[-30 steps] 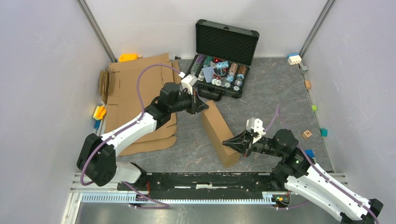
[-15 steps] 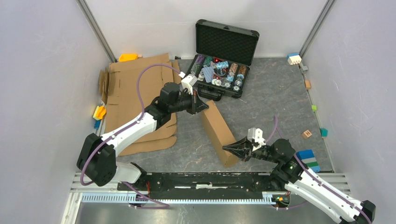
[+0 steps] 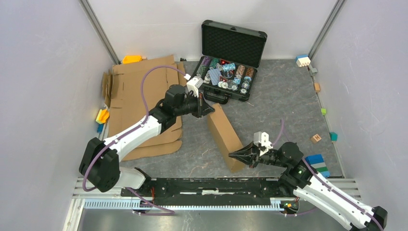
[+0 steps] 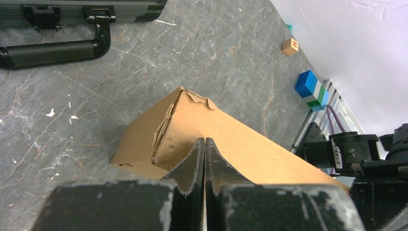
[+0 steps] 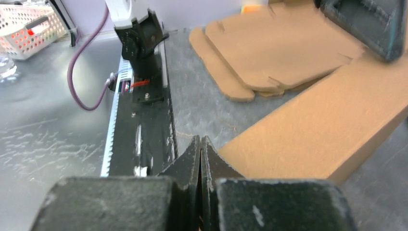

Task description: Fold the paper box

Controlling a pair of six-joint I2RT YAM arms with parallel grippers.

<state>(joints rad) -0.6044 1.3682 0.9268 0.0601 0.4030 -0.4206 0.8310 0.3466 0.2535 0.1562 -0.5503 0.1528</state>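
The paper box [image 3: 223, 137] is a long, brown, closed-up cardboard shape lying diagonally mid-table, its far end flap creased and torn-looking [image 4: 185, 103]. My left gripper [image 3: 213, 109] is shut with nothing held; its closed tips [image 4: 205, 140] rest against the top of the box's far end. My right gripper [image 3: 231, 155] is also shut and empty, its tips [image 5: 200, 138] beside the near lower corner of the box [image 5: 327, 130]. Whether they touch the box, I cannot tell.
Flat cardboard sheets [image 3: 139, 96] lie at the left. An open black case [image 3: 231, 53] with coloured chips stands at the back. A blue-green block [image 3: 317, 163], a wooden cube [image 3: 316, 138] and small coloured blocks line the right wall. The black rail [image 3: 207, 185] runs along the near edge.
The right arm has sunk a little, its shut tips sliding down to the box's near corner. The left arm and the box have stayed put.
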